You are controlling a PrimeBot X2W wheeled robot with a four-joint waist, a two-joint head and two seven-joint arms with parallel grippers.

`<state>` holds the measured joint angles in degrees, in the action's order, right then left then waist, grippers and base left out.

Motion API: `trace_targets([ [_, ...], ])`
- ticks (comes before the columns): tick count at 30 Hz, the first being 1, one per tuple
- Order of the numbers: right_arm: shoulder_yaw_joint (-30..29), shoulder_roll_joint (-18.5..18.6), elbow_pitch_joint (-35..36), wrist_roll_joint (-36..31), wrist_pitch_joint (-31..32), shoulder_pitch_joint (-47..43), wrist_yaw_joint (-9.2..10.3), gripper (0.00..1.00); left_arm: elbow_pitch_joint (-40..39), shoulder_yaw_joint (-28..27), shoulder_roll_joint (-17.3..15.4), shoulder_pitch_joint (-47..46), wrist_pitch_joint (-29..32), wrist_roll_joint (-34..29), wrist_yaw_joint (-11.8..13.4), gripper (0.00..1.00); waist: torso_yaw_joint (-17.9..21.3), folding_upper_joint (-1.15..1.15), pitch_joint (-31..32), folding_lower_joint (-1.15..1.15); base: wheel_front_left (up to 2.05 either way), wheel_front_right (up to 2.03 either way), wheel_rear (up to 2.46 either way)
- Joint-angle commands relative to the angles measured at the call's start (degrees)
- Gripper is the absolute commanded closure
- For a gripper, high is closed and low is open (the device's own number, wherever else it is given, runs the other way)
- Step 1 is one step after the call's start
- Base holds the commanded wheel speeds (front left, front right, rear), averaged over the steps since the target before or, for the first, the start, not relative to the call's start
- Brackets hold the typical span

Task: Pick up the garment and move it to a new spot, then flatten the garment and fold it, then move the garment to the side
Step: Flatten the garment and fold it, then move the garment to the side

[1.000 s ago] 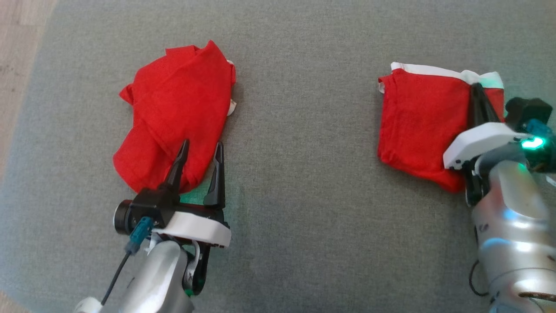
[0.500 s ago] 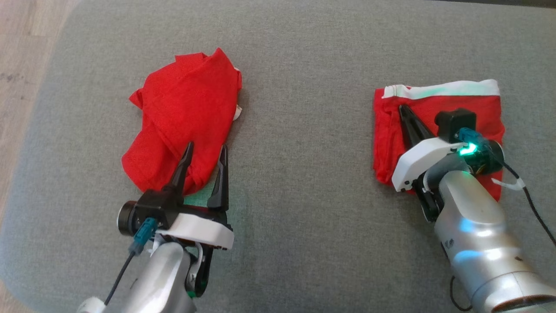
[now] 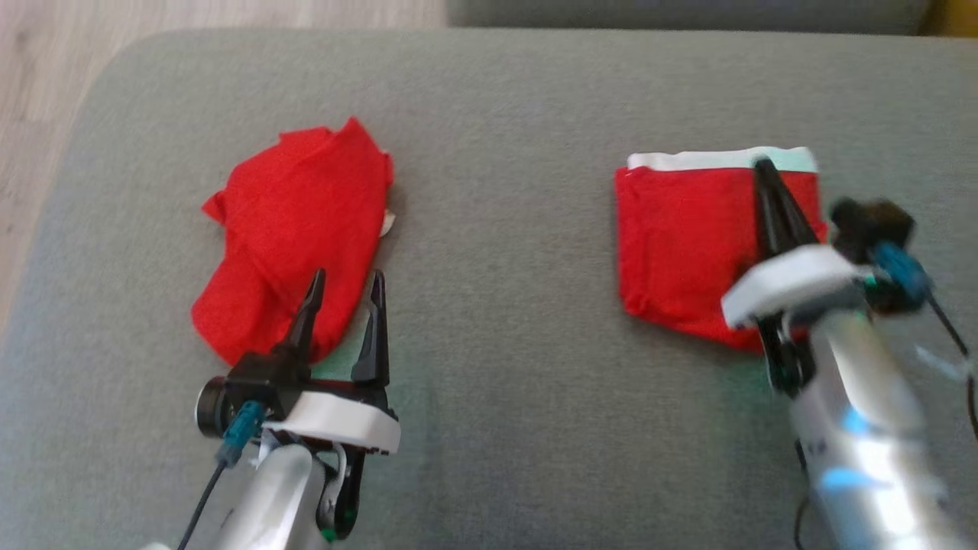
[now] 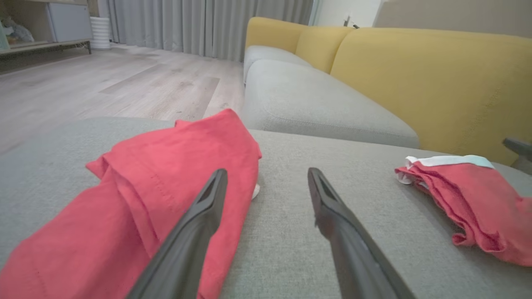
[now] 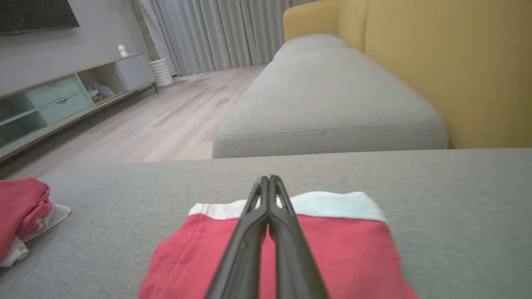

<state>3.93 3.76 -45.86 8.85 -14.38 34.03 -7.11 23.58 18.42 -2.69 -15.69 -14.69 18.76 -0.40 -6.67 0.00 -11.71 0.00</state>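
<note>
Two red garments lie on a grey cushion [image 3: 504,191]. The left one [image 3: 290,221] is crumpled; the left wrist view also has it [image 4: 166,174]. My left gripper [image 3: 345,279] stands open at its near right edge, one finger over the cloth and the other over bare cushion, as the left wrist view [image 4: 267,172] confirms. The right garment [image 3: 680,244] is a flat folded square with a white band along its far edge. My right gripper [image 3: 760,164] is shut and lies across it, tips at the white band [image 5: 332,205]. No cloth shows between its fingers [image 5: 291,249].
Wood floor [image 3: 46,76] runs past the cushion's left edge. Beyond the far edge stands a grey sofa seat [image 4: 316,104] with a yellow back [image 4: 415,74]. A low cabinet [image 5: 62,99] lines the far wall. Bare cushion separates the two garments.
The head camera has shifted. My right gripper, still shut, swung from pointing up-left over the folded garment's left part to pointing straight at its white band. The left gripper kept its place by the crumpled garment.
</note>
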Motion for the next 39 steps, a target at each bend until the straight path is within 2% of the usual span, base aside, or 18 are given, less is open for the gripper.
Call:
trace_targets([
  [1, -0.16, -0.88, 4.61, 0.43, -0.60, -3.44, -0.37, 1.00, -2.01, -2.32, -0.20, -0.22, -0.30, -0.11, 0.33, 0.00, 1.69, 0.00, 1.55, 0.00, 0.00, 0.00, 0.00],
  [4, -2.86, -0.88, 11.56, -0.20, -0.61, -8.48, -0.37, 1.00, -2.26, -2.98, -0.20, 0.57, -0.30, -0.28, 0.40, 0.00, 3.09, 0.00, 2.48, 0.00, 0.00, 0.00, 0.00],
  [5, -3.45, -0.88, 13.98, -0.47, -0.61, -10.13, -0.37, 0.80, -2.32, -3.10, -0.20, 0.79, -0.30, -0.34, 0.34, 0.00, 3.48, 0.00, 2.69, 0.00, 0.00, 0.00, 0.00],
  [6, -3.69, -0.88, 16.15, -0.90, -0.61, -11.88, -0.37, 0.36, -2.33, -3.21, -0.20, 1.01, -0.30, -0.43, 0.28, 0.00, 3.90, 0.00, 2.94, 0.00, 0.00, 0.00, 0.00],
  [7, -4.03, -0.88, 18.11, -1.28, -0.61, -13.59, -0.37, 0.00, -2.32, -3.29, -0.20, 1.21, -0.30, -0.57, 0.23, 0.00, 4.24, 0.00, 3.15, 0.00, 0.00, 0.00, 0.00],
  [10, -4.45, -0.88, 23.40, -1.27, -0.61, -19.42, -0.37, 0.00, -2.07, -3.85, -0.22, 2.07, -0.30, -1.04, 0.19, 0.00, 5.26, 0.00, 4.10, 0.00, 0.00, 0.00, 0.00],
  [15, -3.62, -0.88, 24.87, -0.27, -0.62, -23.94, -0.37, 0.00, -1.77, -4.28, -0.21, 3.23, -0.30, -1.13, 0.00, 0.00, 5.81, 0.00, 5.13, 0.00, 0.00, 0.00, 0.00],
  [28, -3.55, -0.88, 25.36, -0.66, -0.62, -23.39, -0.37, 0.00, -2.41, -4.29, -0.20, 3.32, -0.30, -0.71, 0.21, 0.00, 5.50, 0.00, 4.56, 0.00, 0.00, 0.00, 0.00],
  [33, -6.23, -0.88, 21.81, -2.80, 0.04, -19.28, -0.37, 0.00, -2.77, -3.90, -0.20, 2.19, -0.30, -1.05, 0.02, 0.00, 4.52, 0.00, 2.11, 0.00, 0.00, 0.00, 0.00],
  [39, -10.07, -0.88, 13.10, -4.51, 5.33, -10.73, -0.37, 0.00, -2.63, -3.18, -0.20, 0.33, -0.30, -1.19, -0.28, 0.00, 2.68, 0.00, -1.29, 0.00, 0.00, 0.00, 0.00],
])
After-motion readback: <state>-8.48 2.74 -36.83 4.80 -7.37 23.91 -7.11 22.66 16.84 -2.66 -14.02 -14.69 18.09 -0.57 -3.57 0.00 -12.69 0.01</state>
